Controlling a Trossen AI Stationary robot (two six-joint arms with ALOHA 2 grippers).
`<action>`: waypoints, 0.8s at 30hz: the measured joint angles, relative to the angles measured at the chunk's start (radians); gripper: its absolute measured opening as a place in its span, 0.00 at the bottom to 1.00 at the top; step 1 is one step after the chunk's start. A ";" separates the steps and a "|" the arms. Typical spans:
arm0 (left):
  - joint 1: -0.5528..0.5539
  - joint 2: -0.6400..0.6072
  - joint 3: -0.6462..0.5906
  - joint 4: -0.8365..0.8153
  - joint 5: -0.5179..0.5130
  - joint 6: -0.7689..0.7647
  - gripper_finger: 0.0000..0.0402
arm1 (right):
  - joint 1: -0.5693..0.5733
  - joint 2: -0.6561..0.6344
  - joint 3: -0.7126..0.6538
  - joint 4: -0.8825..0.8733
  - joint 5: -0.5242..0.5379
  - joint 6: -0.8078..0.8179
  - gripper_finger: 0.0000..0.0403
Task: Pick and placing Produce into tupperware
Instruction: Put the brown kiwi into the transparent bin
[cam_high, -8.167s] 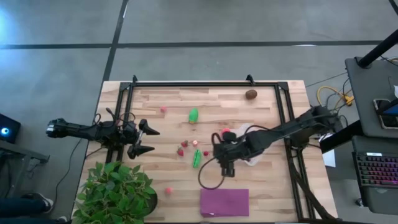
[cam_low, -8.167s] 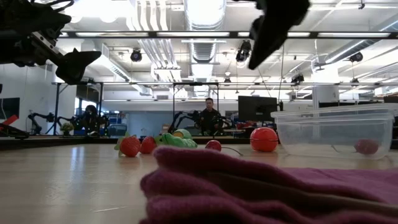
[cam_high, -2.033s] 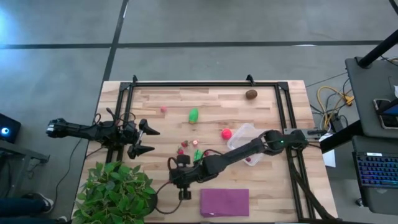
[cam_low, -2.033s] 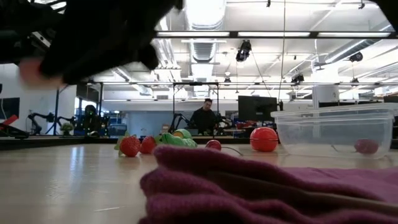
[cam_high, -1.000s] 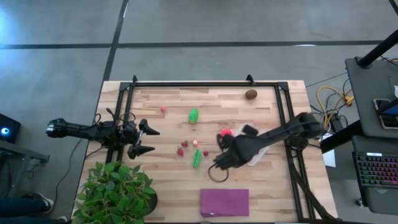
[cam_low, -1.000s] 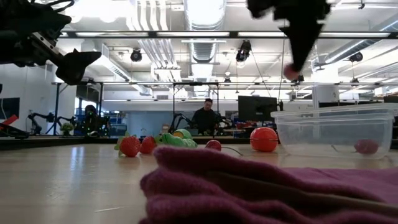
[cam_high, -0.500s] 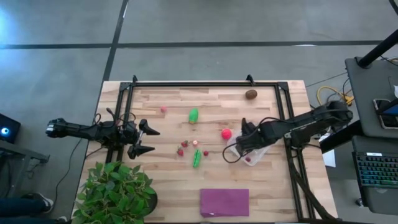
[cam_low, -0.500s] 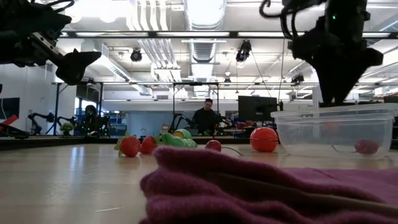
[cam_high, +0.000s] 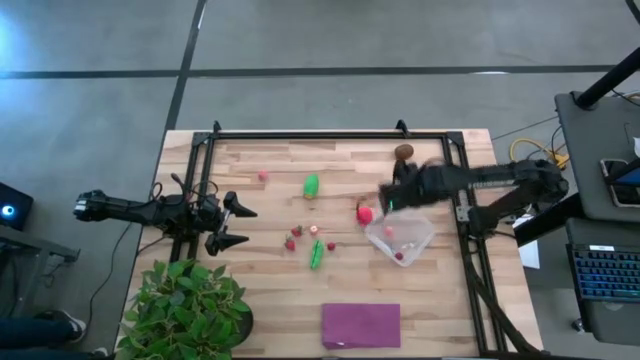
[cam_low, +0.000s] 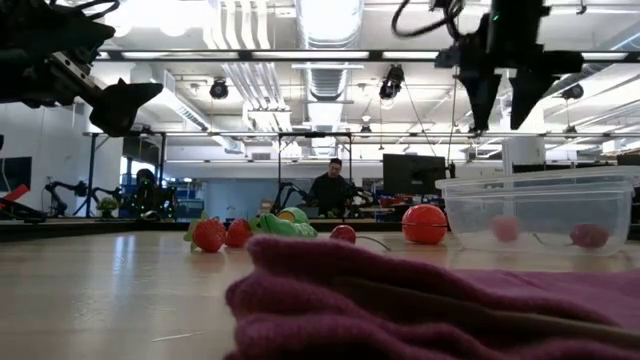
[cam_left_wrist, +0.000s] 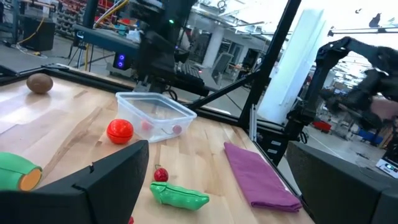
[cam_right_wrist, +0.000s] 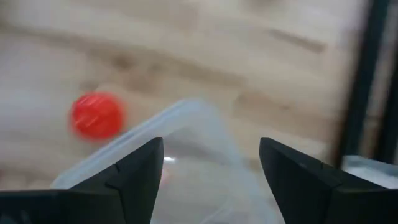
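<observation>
The clear tupperware (cam_high: 402, 236) stands on the table's right half with two pink berries (cam_low: 505, 228) inside it. My right gripper (cam_low: 500, 104) hangs open and empty above its far left corner, fingers pointing down. Outside the tupperware, on the table, lie the red ball (cam_high: 364, 214), the brown oval (cam_high: 404, 152), a green piece (cam_high: 311, 185), a green pod (cam_high: 317, 253) and several small berries (cam_high: 297, 232). My left gripper (cam_high: 238, 227) waits open at the table's left edge, level and empty.
A purple cloth (cam_high: 361, 325) lies at the near edge and fills the front of the low view. A leafy potted plant (cam_high: 190, 310) stands at the near left corner. A black frame (cam_high: 330, 133) runs along the table's far and side edges.
My right gripper has carried a pink berry from beside the potted plant toward the right and far edges, over the tupperware, rolling its wrist. It has opened and let go, and the berry now lies in the tupperware beside the other one.
</observation>
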 joint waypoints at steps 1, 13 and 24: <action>0.000 -0.001 0.000 0.000 0.000 0.000 0.91 | -0.056 0.000 0.008 -0.002 -0.007 -0.035 0.64; 0.000 0.000 0.000 0.000 0.000 0.000 0.91 | -0.556 0.039 0.007 0.265 -0.072 -0.673 0.64; 0.000 0.000 0.000 0.000 0.000 0.000 0.91 | -0.805 0.262 0.024 0.272 -0.260 -1.052 0.64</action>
